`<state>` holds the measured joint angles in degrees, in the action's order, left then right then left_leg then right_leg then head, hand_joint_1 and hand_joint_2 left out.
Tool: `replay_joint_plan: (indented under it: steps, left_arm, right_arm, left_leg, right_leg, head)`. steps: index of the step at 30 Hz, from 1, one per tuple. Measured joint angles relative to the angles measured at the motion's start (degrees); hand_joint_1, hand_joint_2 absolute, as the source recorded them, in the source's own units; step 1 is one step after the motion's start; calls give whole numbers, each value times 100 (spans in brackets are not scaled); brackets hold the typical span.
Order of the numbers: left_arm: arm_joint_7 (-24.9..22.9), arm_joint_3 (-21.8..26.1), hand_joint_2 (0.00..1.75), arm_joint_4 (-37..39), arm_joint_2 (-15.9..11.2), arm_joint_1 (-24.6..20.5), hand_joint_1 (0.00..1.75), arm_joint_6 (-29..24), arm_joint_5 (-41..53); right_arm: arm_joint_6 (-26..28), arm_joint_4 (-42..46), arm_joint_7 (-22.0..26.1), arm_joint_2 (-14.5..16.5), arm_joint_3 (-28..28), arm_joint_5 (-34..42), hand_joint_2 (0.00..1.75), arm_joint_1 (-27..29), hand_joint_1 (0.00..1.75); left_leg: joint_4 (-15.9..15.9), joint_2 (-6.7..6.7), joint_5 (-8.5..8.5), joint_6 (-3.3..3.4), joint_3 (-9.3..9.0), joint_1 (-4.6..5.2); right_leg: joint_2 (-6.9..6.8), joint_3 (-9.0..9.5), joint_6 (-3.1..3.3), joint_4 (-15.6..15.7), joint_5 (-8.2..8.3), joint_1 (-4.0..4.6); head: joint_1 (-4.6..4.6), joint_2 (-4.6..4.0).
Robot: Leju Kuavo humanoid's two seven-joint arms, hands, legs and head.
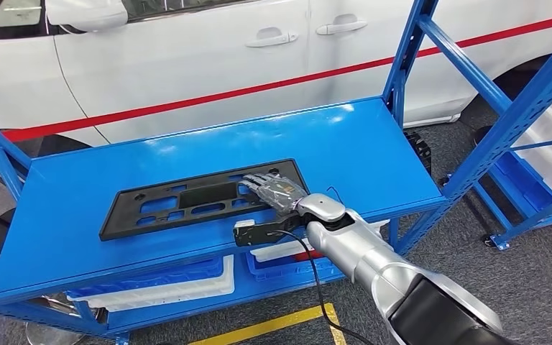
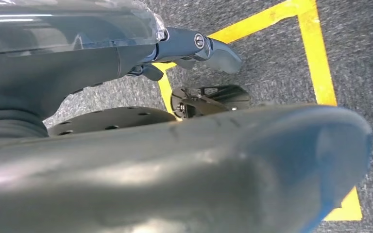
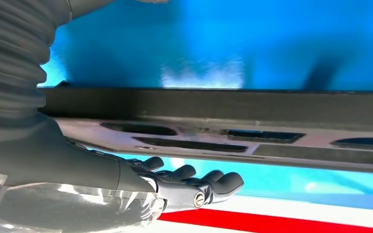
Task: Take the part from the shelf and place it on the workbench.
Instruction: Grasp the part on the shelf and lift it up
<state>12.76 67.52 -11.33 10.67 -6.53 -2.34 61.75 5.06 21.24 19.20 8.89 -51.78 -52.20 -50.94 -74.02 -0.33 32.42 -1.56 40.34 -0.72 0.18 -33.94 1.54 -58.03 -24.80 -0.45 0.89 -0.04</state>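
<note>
Matt black plastic part (image 1: 201, 199), glossy shelf (image 1: 374, 144)

The shelf (image 1: 374, 136) is bright glossy blue, uprights and deck alike, with pale glare patches. On it the part (image 1: 187, 201) is matt black, blue showing through its cut-outs. The right hand (image 1: 277, 190) on the part is dark grey under a clear film, its fingers (image 3: 218, 182) black; its arm (image 1: 374, 262) is silver with a black section. Behind the shelf, the car (image 1: 208, 50) is white with one red stripe. Under the shelf deck lie white trays (image 1: 165, 291). The floor (image 1: 532, 287) is speckled grey carpet with yellow lines (image 2: 315, 58).
</note>
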Motion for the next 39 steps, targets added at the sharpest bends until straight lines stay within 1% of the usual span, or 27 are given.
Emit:
replay_joint_plan:
  steps: [1,3,4,5,6,8,10,11,13,14,15,16,17,19,20,21,24,25,27,29,30,31,32,34,35,36,39]
  left_arm:
    - [7,0,0,2,0,11,0,7,-3]
    - [22,0,0,3,0,20,0,25,-10]
    - [30,0,0,3,0,16,0,31,-14]
    - [34,-1,0,3,0,12,0,38,-15]
    - [36,-1,0,3,0,11,0,43,-14]
    - [30,-1,0,3,1,17,0,49,-13]
    - [23,0,0,3,3,20,0,54,-12]
    - [21,0,0,3,4,17,0,56,-11]
    - [17,0,0,3,4,19,0,58,-10]
    - [13,0,0,3,3,24,0,59,-10]
    - [10,0,0,3,3,29,0,61,-10]
    - [8,0,0,3,3,32,0,65,-8]
    - [7,0,0,4,3,32,0,70,-4]
    - [7,0,0,5,4,30,0,78,2]
    - [7,0,0,5,4,28,0,79,5]
    - [7,0,0,5,4,27,0,79,7]
    - [9,0,0,5,5,30,0,86,11]
    - [9,0,0,5,6,33,0,89,11]
    - [8,0,0,7,9,38,0,92,11]
    - [5,0,0,7,15,50,0,93,12]
    - [1,0,0,7,19,59,0,93,13]
    - [-3,0,0,7,23,68,0,93,13]
    - [-7,0,0,7,26,75,0,92,13]
    - [-10,0,0,7,28,77,0,92,14]
    - [-11,0,0,7,32,73,0,92,15]
    - [-12,-1,0,7,37,69,0,92,16]
    - [-14,-1,0,7,55,73,0,92,18]
  right_arm:
    - [7,-5,8,12,0,40,175,10,0]
    - [3,-19,27,50,0,128,175,15,0]
    - [6,-25,33,68,0,165,175,17,0]
    - [14,-31,27,90,0,201,175,20,0]
    - [25,-39,9,114,0,232,175,29,0]
    - [61,-52,-33,169,0,272,175,50,0]
    - [92,-64,-51,211,0,284,175,73,0]
    - [101,-70,-51,222,0,286,175,87,0]
    - [98,-90,-56,233,0,290,175,128,0]
    - [94,-98,-63,237,0,294,175,145,0]
    - [88,-107,-82,244,0,297,175,157,0]
    - [80,-112,-110,256,0,297,175,162,0]
    - [68,-116,-146,271,0,291,175,161,0]
    - [30,-127,-218,316,0,267,175,154,0]
    - [14,-134,-240,346,0,256,175,150,0]
    - [1,-143,-252,374,0,250,175,147,0]
    - [-2,-162,-274,446,0,260,175,133,0]
    - [9,-166,-287,471,0,265,175,129,0]
    - [90,-180,-310,518,0,268,175,137,0]
    - [287,-196,-310,549,0,254,175,176,0]
    - [401,-203,-305,560,0,244,175,203,0]
    - [493,-207,-299,573,0,233,175,225,0]
    - [562,-210,-296,588,0,226,175,239,0]
    - [662,-214,-294,617,0,220,175,247,0]
    - [718,-218,-293,627,0,220,175,250,0]
    - [770,-221,-291,634,0,222,175,257,0]
    - [842,-227,-273,649,0,229,175,274,0]
  left_leg:
    - [125,0,-125,12,-60,1]
    - [878,3,-515,64,-420,9]
    - [1257,6,-648,92,-602,22]
    - [1512,8,-717,119,-720,38]
    - [1636,9,-727,142,-774,55]
    - [1674,4,-744,191,-787,61]
    - [1739,11,-790,255,-815,36]
    - [1769,16,-811,281,-825,22]
    - [1777,21,-821,302,-819,26]
    - [1773,22,-820,303,-817,28]
    - [1769,22,-817,300,-818,28]
    - [1761,21,-811,294,-821,27]
    - [1750,19,-801,284,-827,25]
    - [1707,11,-766,242,-829,35]
    - [1686,8,-750,216,-824,45]
    - [1672,5,-737,185,-818,54]
    - [1651,3,-703,84,-817,38]
    - [1560,4,-631,53,-781,28]
    - [1031,7,-313,3,-542,12]
    - [263,7,29,-28,-179,5]
    - [38,8,76,-35,-70,4]
    - [30,8,8,-34,-60,4]
    - [259,8,-165,-23,-165,4]
    - [1081,12,-560,22,-551,13]
    - [1409,13,-672,55,-704,25]
    - [1597,12,-714,84,-787,39]
    - [1690,8,-731,176,-812,51]
  right_leg:
    - [5,4,0,-1,0,5]
    - [14,19,-6,-3,-4,14]
    - [17,17,-19,-9,-8,24]
    - [19,10,-39,-12,-8,30]
    - [19,2,-66,-13,-6,32]
    - [19,-2,-132,-4,1,32]
    - [16,-58,-190,-147,-110,29]
    - [14,-160,-214,-372,-253,26]
    - [12,-500,-247,-1087,-616,8]
    - [11,-656,-259,-1403,-725,1]
    - [10,-738,-267,-1559,-730,-6]
    - [9,-712,-269,-1495,-625,-15]
    - [7,-581,-264,-1227,-442,-25]
    - [2,-202,-234,-466,-105,-27]
    - [3,-78,-211,-205,-28,-24]
    - [5,-19,-184,-73,-13,-14]
    - [5,-4,-79,-25,-12,3]
    - [-1,3,-41,-8,0,-3]
    - [-13,3,8,13,16,-16]
    - [-14,-11,23,10,16,-6]
    - [-13,-14,24,7,16,-1]
    - [-9,-13,23,4,15,2]
    - [-2,-9,21,2,13,5]
    - [11,1,5,-5,3,16]
    - [14,-3,-14,-9,1,25]
    - [16,-11,-39,-12,2,31]
    - [13,-21,-135,-15,4,23]
  head:
    - [1,0]
    - [0,-1]
    - [-1,-1]
    - [-3,-1]
    - [-3,0]
    - [-5,0]
    - [-9,0]
    - [-13,0]
    - [-18,0]
    - [-18,0]
    - [-18,0]
    - [-19,0]
    - [-19,0]
    - [-18,0]
    - [-15,-1]
    - [-12,-1]
    - [-11,-1]
    - [-9,-1]
    - [-4,-1]
    - [-2,0]
    - [-2,0]
    - [-2,-1]
    - [-2,-1]
    - [-3,-1]
    - [-4,0]
    - [-5,0]
    - [-9,0]
